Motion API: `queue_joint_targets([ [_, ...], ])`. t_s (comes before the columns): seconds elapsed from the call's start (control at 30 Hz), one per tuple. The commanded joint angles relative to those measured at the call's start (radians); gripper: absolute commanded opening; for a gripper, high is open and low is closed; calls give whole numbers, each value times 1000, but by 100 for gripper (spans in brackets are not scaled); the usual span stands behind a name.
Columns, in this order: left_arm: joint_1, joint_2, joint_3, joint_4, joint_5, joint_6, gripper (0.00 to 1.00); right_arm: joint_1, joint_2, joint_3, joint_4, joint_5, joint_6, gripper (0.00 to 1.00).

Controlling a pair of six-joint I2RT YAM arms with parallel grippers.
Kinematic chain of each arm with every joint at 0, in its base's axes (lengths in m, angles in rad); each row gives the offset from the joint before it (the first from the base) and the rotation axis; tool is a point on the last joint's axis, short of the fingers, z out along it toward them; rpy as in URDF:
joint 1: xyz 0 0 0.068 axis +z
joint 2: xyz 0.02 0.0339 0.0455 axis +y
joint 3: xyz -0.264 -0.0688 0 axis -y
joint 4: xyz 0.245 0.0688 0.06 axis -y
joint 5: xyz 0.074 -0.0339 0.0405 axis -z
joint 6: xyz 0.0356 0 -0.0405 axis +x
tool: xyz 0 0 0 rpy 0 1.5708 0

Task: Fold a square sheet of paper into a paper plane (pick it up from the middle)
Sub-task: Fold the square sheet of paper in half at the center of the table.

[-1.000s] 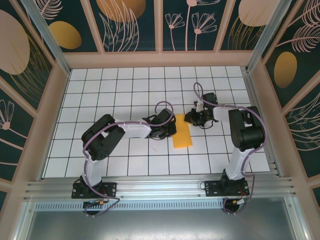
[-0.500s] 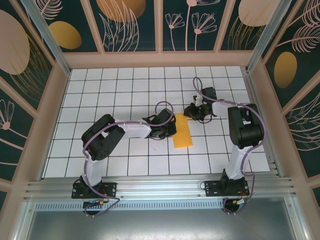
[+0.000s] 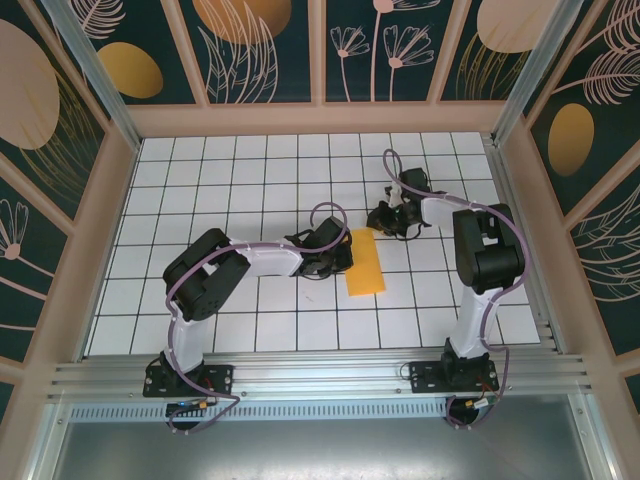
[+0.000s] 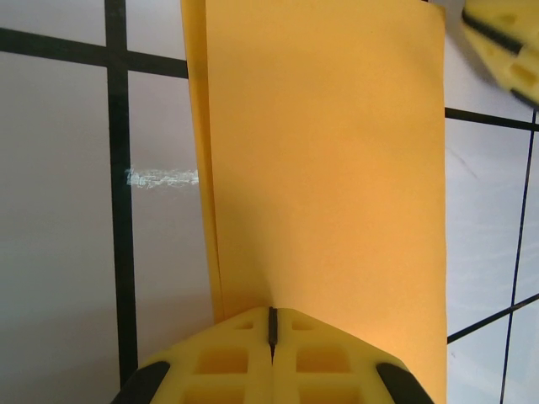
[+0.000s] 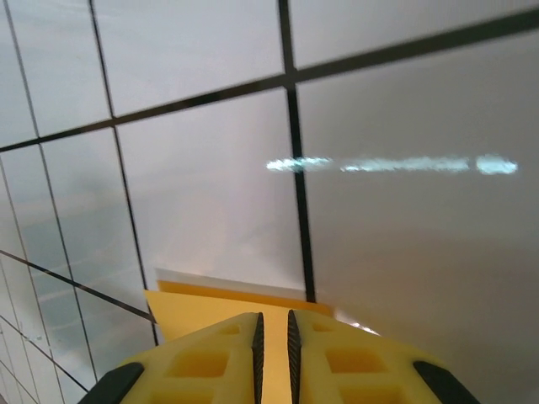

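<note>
The square sheet of paper (image 3: 364,265) lies folded in half as a narrow orange-yellow strip on the white grid table (image 3: 230,190). In the left wrist view the paper (image 4: 328,151) shows two layers along its left edge. My left gripper (image 3: 344,258) is shut, its tips (image 4: 271,310) down on the strip by its left long edge. My right gripper (image 3: 384,217) hovers just beyond the strip's far right corner. Its jaws (image 5: 272,316) stand a narrow slit apart with nothing between them, and the paper's end (image 5: 202,307) lies below them.
Wooden-framed walls with a dark leaf pattern (image 3: 250,50) enclose the table on three sides. An aluminium rail (image 3: 320,375) runs along the near edge by the arm bases. The right gripper's yellow fingertip (image 4: 505,42) shows at the top right of the left wrist view.
My right gripper has moved toward the back of the table, away from the paper's far end. The left gripper and the paper have stayed put.
</note>
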Motion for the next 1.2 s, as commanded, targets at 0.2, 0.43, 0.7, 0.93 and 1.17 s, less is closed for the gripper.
queue_joint_targets([
  [0.2,-6,56,-27,-121,-11,21,1,13,35,2,1,-11,-8,20],
  [0.43,-7,50,-33,-120,-11,22,1,3,78,-24,37,-9,15,20],
  [0.7,-7,45,-36,-121,-15,20,2,4,-56,18,-28,-35,5,20],
  [0.93,-6,52,-26,-120,-12,24,1,13,-162,-125,29,-89,23,21],
  [1.17,-6,54,-28,-115,-6,24,2,18,-106,-227,99,-75,36,21],
])
